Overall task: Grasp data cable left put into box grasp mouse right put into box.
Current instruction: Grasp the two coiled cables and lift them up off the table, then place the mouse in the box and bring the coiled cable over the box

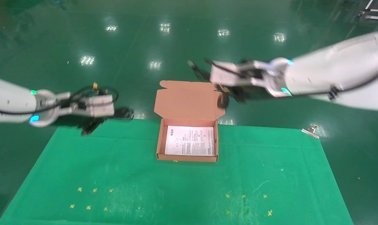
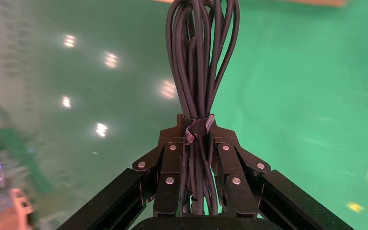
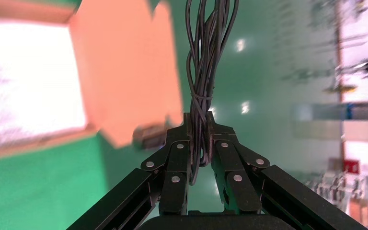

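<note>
green cloth [image 1: 113, 162] on the worktop, spread below both sets of fingers | little yellow cross marks [image 1: 92, 198] near its front edge | metal binder clip [image 1: 310, 131] at far right corner, to the right of right fingers | shiny green floor [image 1: 145, 37] beyond

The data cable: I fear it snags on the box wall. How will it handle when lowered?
Probably floppy: the data cable fans into loose loops beyond the left end effector. The tie likely keeps it bundled. It looks light.

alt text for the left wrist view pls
The left gripper is shut on the data cable, a black looped bundle with a tie around its middle, held above green cloth and glossy green floor.
</note>
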You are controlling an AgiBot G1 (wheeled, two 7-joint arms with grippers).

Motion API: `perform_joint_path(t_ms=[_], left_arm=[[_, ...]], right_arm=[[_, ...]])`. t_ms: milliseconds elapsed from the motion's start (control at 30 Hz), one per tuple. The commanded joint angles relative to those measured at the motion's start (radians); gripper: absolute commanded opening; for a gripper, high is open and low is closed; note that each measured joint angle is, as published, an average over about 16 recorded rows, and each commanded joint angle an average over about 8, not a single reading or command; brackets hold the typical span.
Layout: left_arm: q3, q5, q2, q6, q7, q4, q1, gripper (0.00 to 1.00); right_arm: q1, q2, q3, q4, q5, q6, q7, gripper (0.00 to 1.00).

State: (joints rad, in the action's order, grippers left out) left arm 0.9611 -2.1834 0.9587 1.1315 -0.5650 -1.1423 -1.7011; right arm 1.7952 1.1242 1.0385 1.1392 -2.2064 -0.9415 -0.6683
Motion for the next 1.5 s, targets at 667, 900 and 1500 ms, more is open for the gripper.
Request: perform_joint_path(t_ms=[667, 900, 1500], left_arm=[[-0.025, -0.046, 0.115, -0.140, 0.049, 0.078, -0.096, 0.00], [-0.023, -0.062, 0.125, -0.145, 0.041, 0.099, -0.103, 0.00], [0.007, -0.163, 0.071, -0.082, -0.022, 0.099, -0.083, 0.00]], right_arm=[[0.110, 0.227, -0.047, -0.338, 0.178, 0.262, 0.254, 0.00], [0.119, 0.227, -0.036, -0.342, 0.225, 0.279, 0.286, 0.00], [0.026, 0.234, 0.081, -0.343, 0.258, 0.291, 0.245, 0.00]])
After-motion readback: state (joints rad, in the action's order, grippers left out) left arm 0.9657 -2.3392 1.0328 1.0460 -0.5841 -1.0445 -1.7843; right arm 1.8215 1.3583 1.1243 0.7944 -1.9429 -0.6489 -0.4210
